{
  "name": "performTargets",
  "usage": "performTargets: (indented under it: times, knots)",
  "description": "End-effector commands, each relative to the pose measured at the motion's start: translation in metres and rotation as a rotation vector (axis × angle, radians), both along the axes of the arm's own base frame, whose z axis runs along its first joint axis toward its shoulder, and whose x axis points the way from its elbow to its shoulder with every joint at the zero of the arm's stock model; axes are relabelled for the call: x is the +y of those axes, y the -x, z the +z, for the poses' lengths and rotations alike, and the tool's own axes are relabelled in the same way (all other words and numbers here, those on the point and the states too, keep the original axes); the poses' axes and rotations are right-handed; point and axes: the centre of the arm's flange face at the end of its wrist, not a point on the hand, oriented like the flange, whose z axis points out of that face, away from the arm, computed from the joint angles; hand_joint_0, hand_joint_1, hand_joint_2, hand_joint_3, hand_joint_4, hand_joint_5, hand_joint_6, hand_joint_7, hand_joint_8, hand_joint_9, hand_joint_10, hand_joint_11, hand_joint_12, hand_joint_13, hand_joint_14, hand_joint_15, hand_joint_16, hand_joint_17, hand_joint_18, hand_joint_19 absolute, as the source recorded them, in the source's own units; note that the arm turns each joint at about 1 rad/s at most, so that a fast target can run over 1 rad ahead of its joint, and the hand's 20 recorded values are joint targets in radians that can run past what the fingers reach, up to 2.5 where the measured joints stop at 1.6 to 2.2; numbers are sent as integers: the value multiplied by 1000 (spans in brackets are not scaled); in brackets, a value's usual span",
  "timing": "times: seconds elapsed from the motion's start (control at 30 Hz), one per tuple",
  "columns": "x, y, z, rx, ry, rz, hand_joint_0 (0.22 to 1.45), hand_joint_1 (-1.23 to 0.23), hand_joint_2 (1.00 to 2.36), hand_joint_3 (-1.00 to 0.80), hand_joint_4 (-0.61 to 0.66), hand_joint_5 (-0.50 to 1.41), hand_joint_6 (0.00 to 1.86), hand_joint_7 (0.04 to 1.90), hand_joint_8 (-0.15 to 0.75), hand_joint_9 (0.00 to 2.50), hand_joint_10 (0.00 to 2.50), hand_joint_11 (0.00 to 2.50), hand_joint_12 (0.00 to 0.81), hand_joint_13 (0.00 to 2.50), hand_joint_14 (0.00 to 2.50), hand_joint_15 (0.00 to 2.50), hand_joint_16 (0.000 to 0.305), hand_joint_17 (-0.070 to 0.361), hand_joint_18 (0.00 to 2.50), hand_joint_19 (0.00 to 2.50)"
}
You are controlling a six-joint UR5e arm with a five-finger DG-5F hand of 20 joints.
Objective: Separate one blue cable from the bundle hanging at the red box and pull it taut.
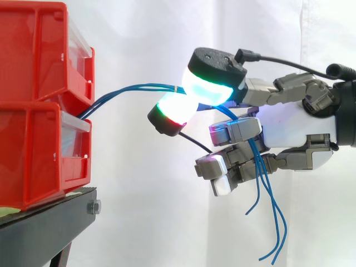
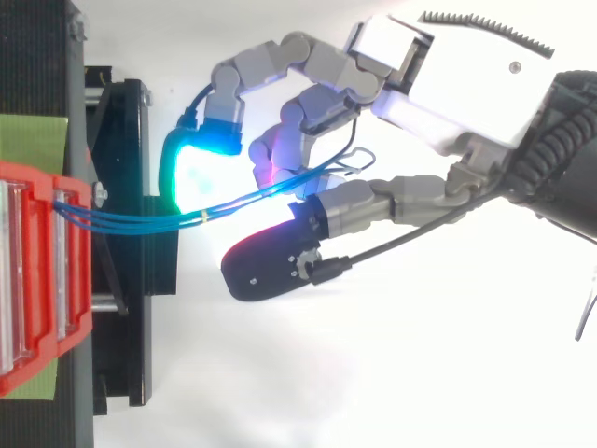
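The hand (image 1: 295, 125) had its fingers curled around the blue cables (image 1: 150, 86). The cables left the gap between the stacked red bins (image 1: 39, 105) on the black stand (image 1: 50, 228), bound by a small tie (image 2: 204, 217). Their loose ends hung below the hand.

From the side, the upper bin (image 1: 33, 50) sits on the lower bin (image 1: 33, 156), both on the stand (image 1: 44, 228) at the left, and my hand (image 1: 295, 125) is to their right, apart from them. The cable bundle (image 1: 133, 89) comes out between the two bins and runs right, passing between my curled fingertips (image 1: 208, 83). Its loose ends hang below my fingers, before the curtain (image 1: 139, 211)
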Motion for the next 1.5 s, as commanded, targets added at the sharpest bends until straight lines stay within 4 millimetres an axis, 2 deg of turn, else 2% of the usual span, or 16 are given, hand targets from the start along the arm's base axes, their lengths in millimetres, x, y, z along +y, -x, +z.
performTargets:
  times: [0.0, 0.1, 0.33, 0.43, 0.6, 0.9, 1.3, 1.4, 1.47]
  knots:
    - [0, 0, 0, 0, 1, 0, 538, -650, 1000, -500, -135, -242, 857, 991, 152, 867, 894, 1598, 354, 898, 17, 1408, 47, 106, 703, 904]
    - [0, 0, 0, 0, -1, 0, 612, -607, 1000, -500, -152, -238, 856, 1015, 137, 883, 808, 1652, 339, 896, 20, 1390, 44, 100, 687, 917]
    - [1, 0, 0, 2, 1, 0, 725, -764, 1009, -424, -216, -236, 883, 1069, 142, 894, 860, 1639, 339, 907, 19, 1382, 44, 100, 705, 889]
    - [1, 0, 0, 1, 0, -4, 782, -834, 1010, -403, -200, -241, 897, 1091, 134, 895, 894, 1618, 333, 915, 18, 1385, 44, 98, 696, 908]
    - [1, 0, 0, 1, 0, -4, 839, -869, 1000, -500, -195, -234, 892, 1041, 126, 888, 884, 1627, 329, 890, 19, 1395, 43, 97, 671, 889]
    - [1, 0, 0, 2, 1, -4, 837, -913, 1000, -500, -251, -255, 871, 1070, 84, 789, 706, 1697, 316, 801, 22, 1352, 42, 95, 650, 810]
    - [1, 0, 0, 1, 0, -6, 813, -943, 1000, -500, -257, -266, 861, 1056, 87, 739, 670, 1700, 321, 770, 24, 1308, 43, 96, 656, 784]
    - [1, 0, 0, 1, 0, -4, 794, -939, 1000, -500, -251, -266, 861, 1044, 92, 739, 678, 1681, 321, 768, 24, 1324, 42, 96, 658, 786]
    - [1, 0, 0, 1, 0, -4, 723, -942, 1000, -500, -235, -264, 857, 1035, 99, 741, 685, 1681, 325, 776, 24, 1328, 43, 96, 656, 813]
